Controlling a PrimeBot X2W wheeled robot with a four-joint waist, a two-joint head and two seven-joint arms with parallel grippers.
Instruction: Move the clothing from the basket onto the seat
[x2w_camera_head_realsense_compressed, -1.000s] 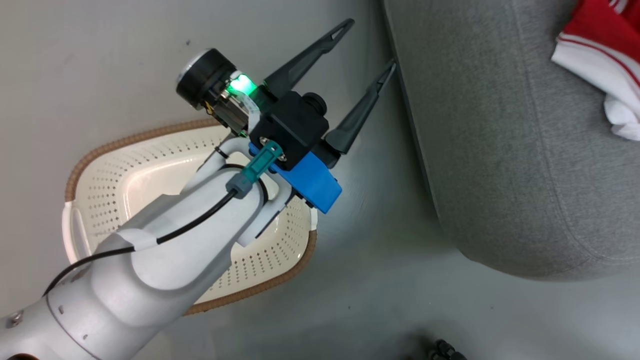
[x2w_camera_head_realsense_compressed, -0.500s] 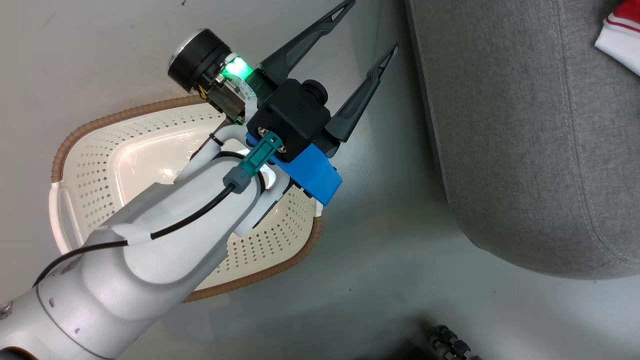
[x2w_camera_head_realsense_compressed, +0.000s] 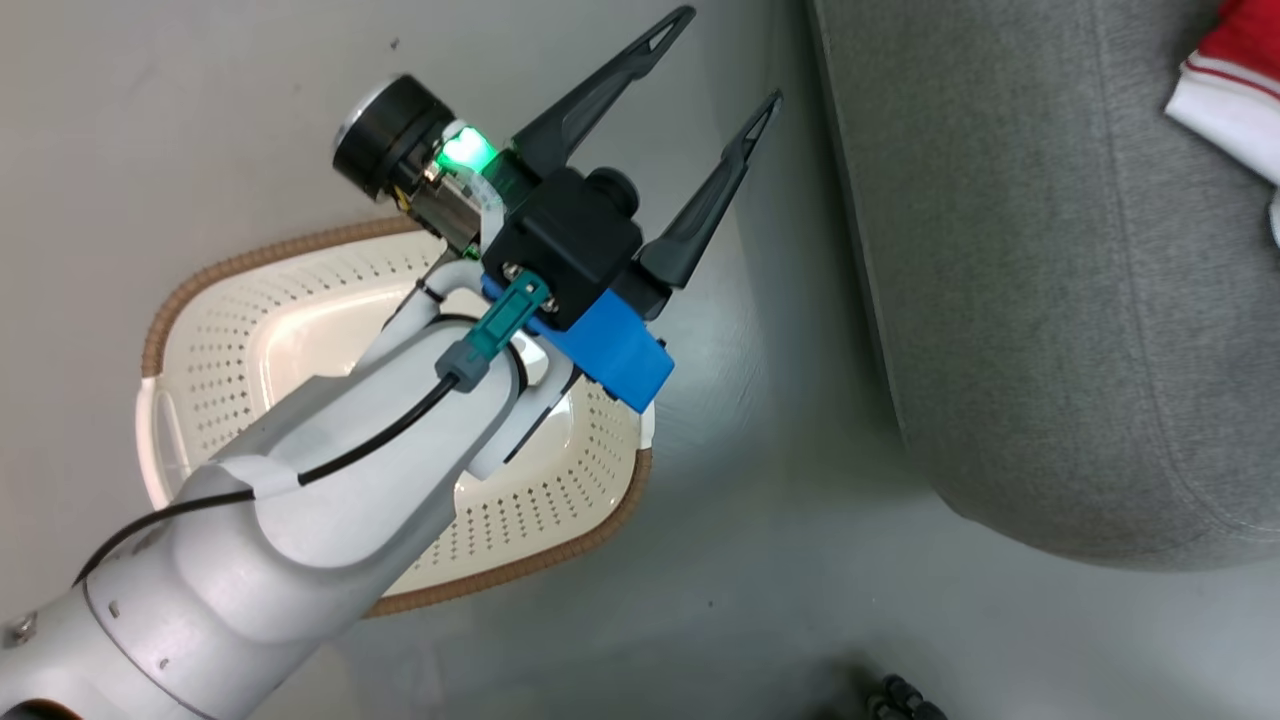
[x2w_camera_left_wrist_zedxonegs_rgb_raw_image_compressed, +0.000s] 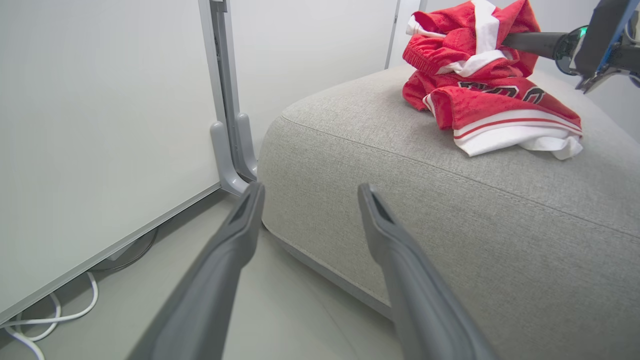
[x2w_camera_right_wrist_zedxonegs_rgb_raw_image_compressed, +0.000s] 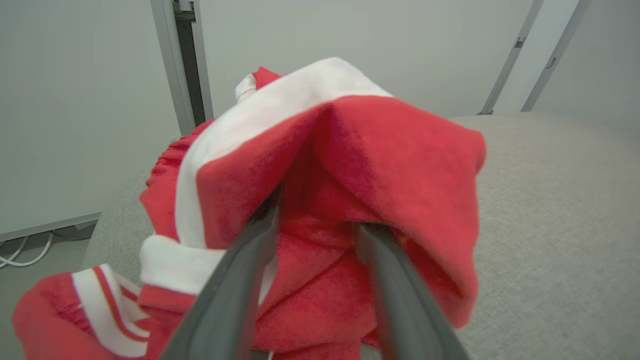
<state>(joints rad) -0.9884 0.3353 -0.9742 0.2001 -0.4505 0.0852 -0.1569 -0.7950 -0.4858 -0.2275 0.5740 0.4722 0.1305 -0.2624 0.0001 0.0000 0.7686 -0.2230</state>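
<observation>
Evidently soft and light, the clothing lies heaped far right on the seat, top garment draped over the right gripper, jaws parted; left gripper gapes empty. Pinch a bunched fold.

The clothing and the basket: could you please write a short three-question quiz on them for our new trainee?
1. Fill in: the clothing lies on the ____.
2. Look at the basket. True or false: a red garment fills it.
3. The fingers of the left gripper are: A, apart and holding nothing; B, shut on cloth; C, shut on a cable.

Key:
1. seat
2. False
3. A
</observation>
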